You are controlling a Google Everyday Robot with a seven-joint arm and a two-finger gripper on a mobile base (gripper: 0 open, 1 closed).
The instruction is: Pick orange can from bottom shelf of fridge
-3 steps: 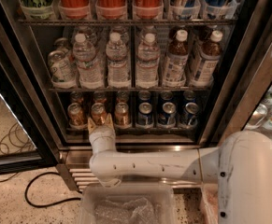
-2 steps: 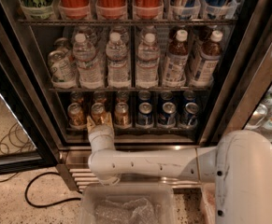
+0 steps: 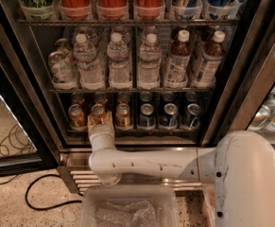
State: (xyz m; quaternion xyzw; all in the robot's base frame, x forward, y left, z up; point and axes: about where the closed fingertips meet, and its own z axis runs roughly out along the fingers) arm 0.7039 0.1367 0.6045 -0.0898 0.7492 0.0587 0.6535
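The orange can (image 3: 98,111) in question is the middle one of three at the left end of the bottom shelf (image 3: 141,132) of the fridge (image 3: 227,96). The gripper (image 3: 100,121) is right against its front, covering its lower half. Compared with a second ago, the gripper has crept a little deeper towards this can, while the arm's elbow has barely shifted. I judge that the reach is nearly complete and the grasp is the step in hand. The gripper is still partly spread, not yet pinching the can; whether it is closing, I cannot tell.

Two sibling orange cans, a left one (image 3: 76,116) and a right one (image 3: 123,116), stand just beside the target on either side, leaving little room and liable to be nudged. Blue cans (image 3: 168,115) sit further right of it. Water bottles (image 3: 119,60) fill the rack directly above it, so a lift-out will likely need to stay low. A clear plastic bin (image 3: 86,200) sits below and in front of it.
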